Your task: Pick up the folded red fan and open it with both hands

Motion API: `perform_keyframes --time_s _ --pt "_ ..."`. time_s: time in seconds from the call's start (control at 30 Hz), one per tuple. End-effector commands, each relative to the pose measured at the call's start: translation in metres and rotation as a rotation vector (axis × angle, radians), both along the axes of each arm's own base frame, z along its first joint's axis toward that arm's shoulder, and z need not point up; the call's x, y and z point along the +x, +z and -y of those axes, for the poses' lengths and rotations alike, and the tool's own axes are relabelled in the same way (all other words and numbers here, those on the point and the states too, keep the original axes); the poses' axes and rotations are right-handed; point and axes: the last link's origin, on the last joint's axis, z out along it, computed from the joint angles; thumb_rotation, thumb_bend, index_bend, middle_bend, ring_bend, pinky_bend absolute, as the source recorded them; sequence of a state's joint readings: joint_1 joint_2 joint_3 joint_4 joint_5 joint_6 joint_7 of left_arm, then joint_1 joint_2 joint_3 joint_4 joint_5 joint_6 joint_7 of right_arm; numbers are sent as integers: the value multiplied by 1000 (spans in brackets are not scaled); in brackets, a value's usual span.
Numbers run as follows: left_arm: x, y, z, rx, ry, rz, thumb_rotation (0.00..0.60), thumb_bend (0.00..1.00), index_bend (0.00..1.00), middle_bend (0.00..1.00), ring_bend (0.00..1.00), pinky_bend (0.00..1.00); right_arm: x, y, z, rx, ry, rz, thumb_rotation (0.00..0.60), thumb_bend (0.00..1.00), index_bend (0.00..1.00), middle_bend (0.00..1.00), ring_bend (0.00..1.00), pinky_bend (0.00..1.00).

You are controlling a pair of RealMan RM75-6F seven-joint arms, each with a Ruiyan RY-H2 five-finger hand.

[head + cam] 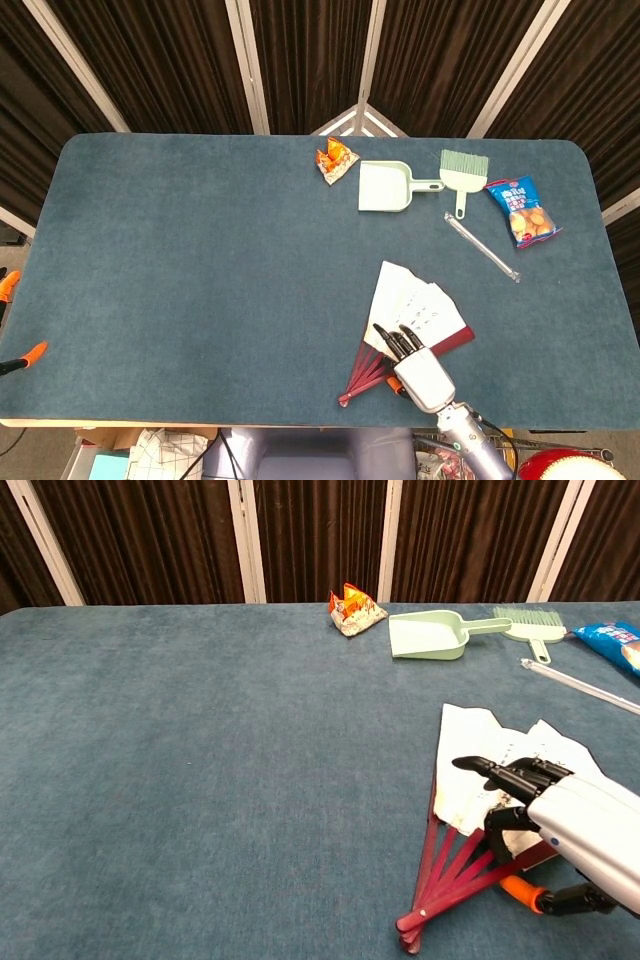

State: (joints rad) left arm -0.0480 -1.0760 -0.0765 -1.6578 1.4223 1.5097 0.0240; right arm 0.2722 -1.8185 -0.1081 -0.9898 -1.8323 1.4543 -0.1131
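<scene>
The fan [415,310] lies spread on the blue table [200,280] near the front right, with white paper leaf and dark red ribs meeting at a pivot [345,400]. In the chest view the fan [480,765] lies flat, its ribs [450,870] meeting toward the near edge. My right hand [405,350] reaches over the ribs and the lower part of the leaf, dark fingers stretched forward. The chest view shows the same right hand [535,800] low over the fan, thumb bent down near the ribs, the fan's outer rib between thumb and finger. My left hand shows only at the left edge of the head view.
At the back right lie a mint dustpan [385,187], a matching brush [463,170], an orange snack packet [336,160], a blue snack bag [522,210] and a clear rod [482,247]. My left hand's orange fingertips sit at the left edge.
</scene>
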Motion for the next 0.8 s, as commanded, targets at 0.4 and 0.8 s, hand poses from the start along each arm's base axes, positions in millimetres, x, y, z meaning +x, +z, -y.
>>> perform_keyframes --time_s 0.4,0.8 --pt "1 -1 -1 -3 -2 -1 600 208 0 0 0 151 -2 -4 3 10 0 -29 600 388 629 100 236 174" --pt "0 0 0 -3 -3 4 600 208 0 0 0 151 -1 -4 4 8 6 -30 600 403 718 110 240 174"
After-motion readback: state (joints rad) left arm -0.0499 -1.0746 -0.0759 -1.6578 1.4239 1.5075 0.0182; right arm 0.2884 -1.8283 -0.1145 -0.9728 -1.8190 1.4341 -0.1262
